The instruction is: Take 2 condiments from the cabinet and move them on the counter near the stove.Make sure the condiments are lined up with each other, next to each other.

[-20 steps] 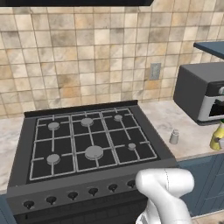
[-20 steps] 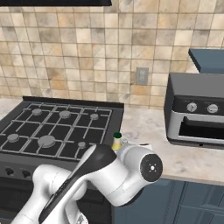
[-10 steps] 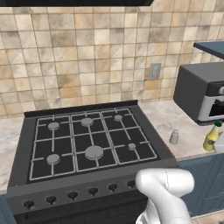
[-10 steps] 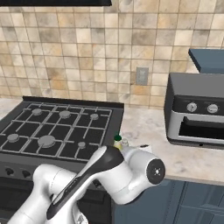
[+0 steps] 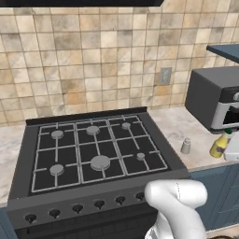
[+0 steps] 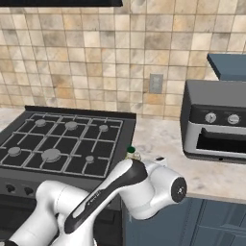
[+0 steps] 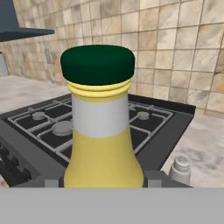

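The arm rises from the base in front of the stove (image 5: 93, 156) and bends at a bulky white elbow joint, low in the left base view. In the right base view its dark-sided forearm slants up and to the right from the lower left to a large rounded wrist joint hanging over the counter's (image 6: 158, 137) front edge, just right of the stove.

The gripper (image 7: 103, 183) is clamped on the yellow bottle (image 7: 101, 144). In the hand view the bottle stands upright and close to the lens, with its dark green cap on top, a pale band below the neck and its yellow body swelling towards the bottom, where grey finger parts sit against both of its sides. In the left base view the bottle (image 5: 219, 144) appears near the counter's front edge, to the right of the shaker (image 5: 186, 145) and beside a white part of the hand at the picture's right edge. Whether its base touches the counter or hangs just above it cannot be told. In the right base view its green cap (image 6: 130, 150) peeks out above the wrist.

The shaker, grey-white with a silvery lid, stands upright on the counter just right of the stove's front right corner. In the hand view the shaker (image 7: 180, 168) sits to the bottle's right, near it but apart. A dark toaster oven (image 6: 216, 122) stands farther right along the counter, against the tiled wall.
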{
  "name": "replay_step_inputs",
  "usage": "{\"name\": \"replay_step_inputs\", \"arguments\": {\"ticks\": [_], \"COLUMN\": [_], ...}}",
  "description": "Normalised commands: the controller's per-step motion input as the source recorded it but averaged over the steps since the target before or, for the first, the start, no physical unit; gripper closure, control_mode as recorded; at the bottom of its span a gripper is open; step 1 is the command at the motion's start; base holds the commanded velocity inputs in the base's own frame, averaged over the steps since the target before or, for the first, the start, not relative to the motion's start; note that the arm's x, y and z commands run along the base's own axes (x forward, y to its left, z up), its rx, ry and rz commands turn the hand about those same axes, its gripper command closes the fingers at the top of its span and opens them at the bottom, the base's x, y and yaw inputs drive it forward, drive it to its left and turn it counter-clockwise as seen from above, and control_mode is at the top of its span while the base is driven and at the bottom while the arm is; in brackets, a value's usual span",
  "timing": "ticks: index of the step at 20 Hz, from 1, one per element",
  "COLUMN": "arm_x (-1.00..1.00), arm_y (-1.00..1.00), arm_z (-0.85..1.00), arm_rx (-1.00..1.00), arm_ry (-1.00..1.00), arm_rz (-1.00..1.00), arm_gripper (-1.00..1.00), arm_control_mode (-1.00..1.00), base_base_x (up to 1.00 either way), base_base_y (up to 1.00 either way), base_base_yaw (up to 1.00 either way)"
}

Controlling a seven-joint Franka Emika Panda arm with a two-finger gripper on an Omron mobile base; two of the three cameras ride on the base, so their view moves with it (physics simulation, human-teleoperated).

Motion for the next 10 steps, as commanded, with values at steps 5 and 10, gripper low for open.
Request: {"name": "replay_step_inputs", "arguments": {"ticks": [5,10], "arm_x": [0.07,0.11], "arm_y": [0.0,0.0], "arm_z": [-0.22,-0.19], "arm_rx": [0.01,0.0], "arm_ry": [0.0,0.0], "arm_rz": [0.05,0.03], "arm_gripper": [1.0,1.0], "arm_control_mode": [-1.0,-1.0], "base_base_x": [0.0,0.0], "base_base_y": [0.0,0.0], "base_base_yaw": [0.0,0.0]}}
